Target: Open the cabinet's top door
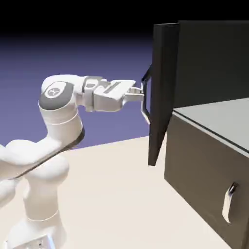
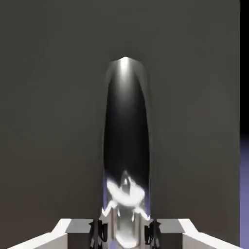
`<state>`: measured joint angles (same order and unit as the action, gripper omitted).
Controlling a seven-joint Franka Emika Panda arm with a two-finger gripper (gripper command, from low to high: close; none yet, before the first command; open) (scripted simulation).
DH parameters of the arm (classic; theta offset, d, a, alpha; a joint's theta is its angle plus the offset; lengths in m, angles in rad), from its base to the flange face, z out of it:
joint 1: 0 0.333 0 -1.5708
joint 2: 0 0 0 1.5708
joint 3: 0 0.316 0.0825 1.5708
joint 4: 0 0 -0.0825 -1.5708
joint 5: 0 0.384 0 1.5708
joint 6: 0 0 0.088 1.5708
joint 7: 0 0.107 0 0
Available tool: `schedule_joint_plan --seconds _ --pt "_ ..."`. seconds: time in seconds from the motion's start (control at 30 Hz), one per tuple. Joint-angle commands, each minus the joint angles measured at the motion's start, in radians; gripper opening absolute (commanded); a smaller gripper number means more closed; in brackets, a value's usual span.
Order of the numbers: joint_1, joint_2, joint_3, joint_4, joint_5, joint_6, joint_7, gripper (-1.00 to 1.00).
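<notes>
A pale cream table (image 1: 107, 194) spreads across the lower part of the exterior view, its surface smooth and unmarked. Its far edge rises gently toward the exterior view's right. Behind it stands a plain blue-violet backdrop (image 1: 112, 56), darkening upward to black. In the hand view, the backdrop shows as a narrow strip along the right side, violet low down and black above.
</notes>
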<state>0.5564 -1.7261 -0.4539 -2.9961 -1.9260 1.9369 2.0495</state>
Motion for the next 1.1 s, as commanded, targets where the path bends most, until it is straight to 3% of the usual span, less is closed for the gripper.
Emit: schedule_joint_plan --seconds 0.0,0.23,0.57,1.07 --pt "-0.004 0.002 0.036 -0.008 0.029 -0.018 0.010 -1.00" --pt "0.148 -0.016 0.206 -0.039 0.130 -0.265 0.031 -1.00" --pt "0.151 0.179 0.569 0.004 0.460 -0.454 0.181 -1.00" --pt "-0.098 0.698 1.094 0.353 0.954 -0.791 0.445 -1.00"
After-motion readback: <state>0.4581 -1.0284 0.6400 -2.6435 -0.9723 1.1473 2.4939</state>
